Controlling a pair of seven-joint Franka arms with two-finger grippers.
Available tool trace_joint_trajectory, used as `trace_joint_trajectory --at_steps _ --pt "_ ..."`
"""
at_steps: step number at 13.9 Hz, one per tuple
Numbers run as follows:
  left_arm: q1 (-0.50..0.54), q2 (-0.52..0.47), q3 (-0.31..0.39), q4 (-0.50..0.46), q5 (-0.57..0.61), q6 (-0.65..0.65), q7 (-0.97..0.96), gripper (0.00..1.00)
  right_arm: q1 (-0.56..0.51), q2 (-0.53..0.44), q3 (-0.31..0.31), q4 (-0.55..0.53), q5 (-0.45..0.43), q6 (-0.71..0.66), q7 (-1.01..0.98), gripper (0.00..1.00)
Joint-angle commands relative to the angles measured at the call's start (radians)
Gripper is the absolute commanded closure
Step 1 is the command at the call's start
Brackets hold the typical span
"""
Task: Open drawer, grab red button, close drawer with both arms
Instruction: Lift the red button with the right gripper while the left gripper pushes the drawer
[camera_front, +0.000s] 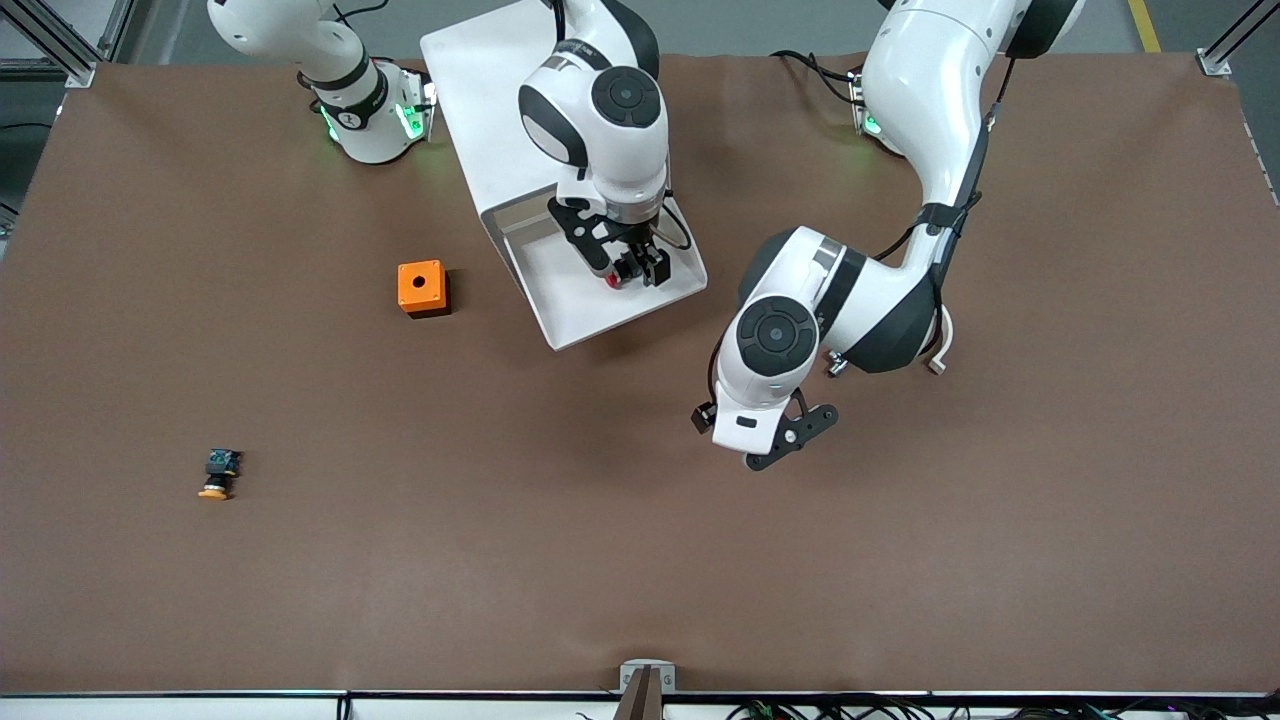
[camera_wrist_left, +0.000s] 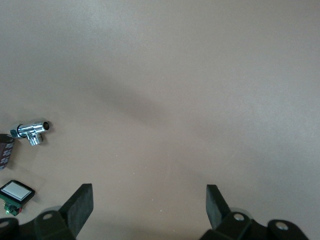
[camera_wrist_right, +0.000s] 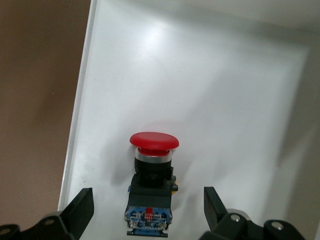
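The drawer (camera_front: 600, 300) stands pulled out of the white cabinet (camera_front: 490, 90), and the button (camera_wrist_right: 151, 181) lies in it on its side, red cap pointing away from the wrist camera. The right gripper (camera_front: 632, 268) hangs low over the drawer, its fingers (camera_wrist_right: 80, 210) spread to either side of the button without touching it. The left gripper (camera_wrist_left: 149, 210) waits over bare brown counter (camera_front: 900, 560) beside the drawer, toward the left arm's end, fingers spread and holding nothing. An orange box (camera_front: 422, 288) sits on the counter beside the drawer, toward the right arm's end.

A smooth, glossy white plastic drawer tray (camera_wrist_right: 210, 90) is seen on the matt brown table covering (camera_front: 640, 560); a red-capped plastic button (camera_wrist_right: 152, 150) lies in the tray.
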Motion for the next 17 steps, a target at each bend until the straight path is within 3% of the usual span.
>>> trace_joint_trajectory --at_steps 1,7,12,14,17 --pt "-0.007 -0.030 -0.003 -0.037 0.020 0.006 -0.001 0.01 0.021 0.015 -0.008 0.008 -0.003 0.009 0.020 0.07" --pt "-0.012 -0.028 -0.003 -0.037 0.017 0.006 -0.001 0.01 0.023 0.036 -0.008 0.008 -0.003 0.031 0.012 0.16" --pt "-0.012 -0.030 -0.004 -0.037 0.013 0.006 -0.002 0.01 0.023 0.039 -0.008 0.008 -0.005 0.023 0.002 0.34" --pt "-0.010 -0.030 -0.016 -0.037 0.013 0.006 -0.001 0.01 0.023 0.039 -0.008 0.008 -0.005 0.022 0.000 0.47" --pt "-0.010 -0.028 -0.016 -0.037 0.013 0.006 -0.002 0.01 0.021 0.039 -0.008 0.011 -0.005 0.019 0.002 0.77"
